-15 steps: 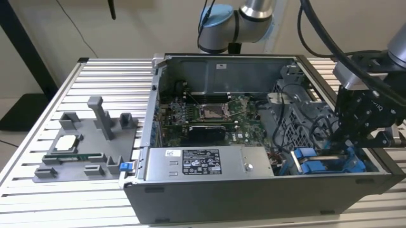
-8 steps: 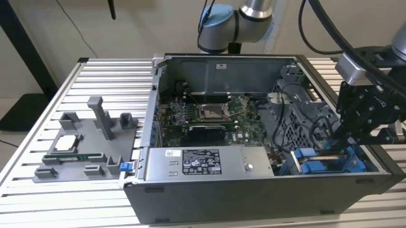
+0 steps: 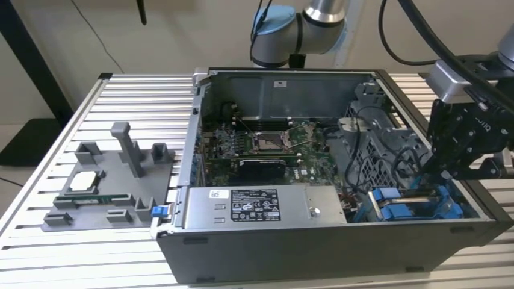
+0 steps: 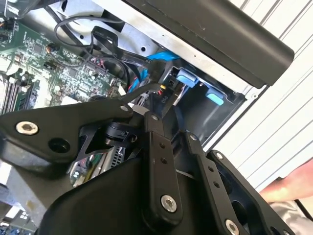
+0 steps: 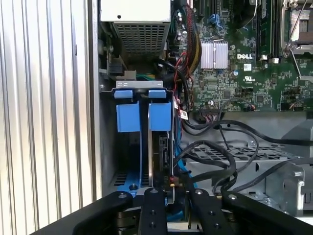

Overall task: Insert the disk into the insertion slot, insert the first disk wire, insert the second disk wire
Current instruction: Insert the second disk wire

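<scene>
Here the disk [image 5: 160,116] already sits in the insertion slot [image 5: 106,147], its blue front just beside a second blue carrier [image 5: 128,116]. The gripper [image 3: 459,170] hangs close above the slot, roughly in line with the disk, with black cables [image 5: 215,161] nearby. The gripper is open.

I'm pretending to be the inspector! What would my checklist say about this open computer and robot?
Surface: slatted aluminium table, carrying the open grey computer case.
Job's things: disk in its bright blue plastic carrier sits in the grey perforated drive cage, beside another blue carrier.
Clutter: grey fixture tray with parts.
Gripper: black gripper low over the cage, by the cables.
Cables: black cables loop beside the cage.
Surroundings: a person's arm past the case.
</scene>
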`<state>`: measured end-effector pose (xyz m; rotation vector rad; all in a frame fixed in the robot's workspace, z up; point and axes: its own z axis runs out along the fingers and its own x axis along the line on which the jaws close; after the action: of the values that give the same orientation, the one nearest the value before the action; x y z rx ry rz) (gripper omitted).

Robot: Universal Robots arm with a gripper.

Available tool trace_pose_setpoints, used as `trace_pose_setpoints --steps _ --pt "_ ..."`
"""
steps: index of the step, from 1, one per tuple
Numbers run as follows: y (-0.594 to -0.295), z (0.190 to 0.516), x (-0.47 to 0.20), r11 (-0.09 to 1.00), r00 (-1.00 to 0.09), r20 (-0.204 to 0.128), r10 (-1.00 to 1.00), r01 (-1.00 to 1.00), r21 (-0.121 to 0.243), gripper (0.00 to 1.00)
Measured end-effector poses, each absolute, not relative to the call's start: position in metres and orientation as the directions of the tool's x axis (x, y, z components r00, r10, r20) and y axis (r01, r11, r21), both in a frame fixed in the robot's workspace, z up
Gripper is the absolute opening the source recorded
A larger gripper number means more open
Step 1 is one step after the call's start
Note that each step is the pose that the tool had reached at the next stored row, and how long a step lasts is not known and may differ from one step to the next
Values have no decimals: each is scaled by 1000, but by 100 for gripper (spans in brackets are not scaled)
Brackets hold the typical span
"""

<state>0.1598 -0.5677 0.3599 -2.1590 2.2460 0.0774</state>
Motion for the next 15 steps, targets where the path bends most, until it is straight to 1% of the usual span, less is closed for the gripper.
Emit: trace_pose_setpoints --steps 10,15 --pt "-553 371 160 46 -45 -54 -998 -999 -5 100" --pt "-551 374 163 46 -46 -54 -997 -999 -7 100"
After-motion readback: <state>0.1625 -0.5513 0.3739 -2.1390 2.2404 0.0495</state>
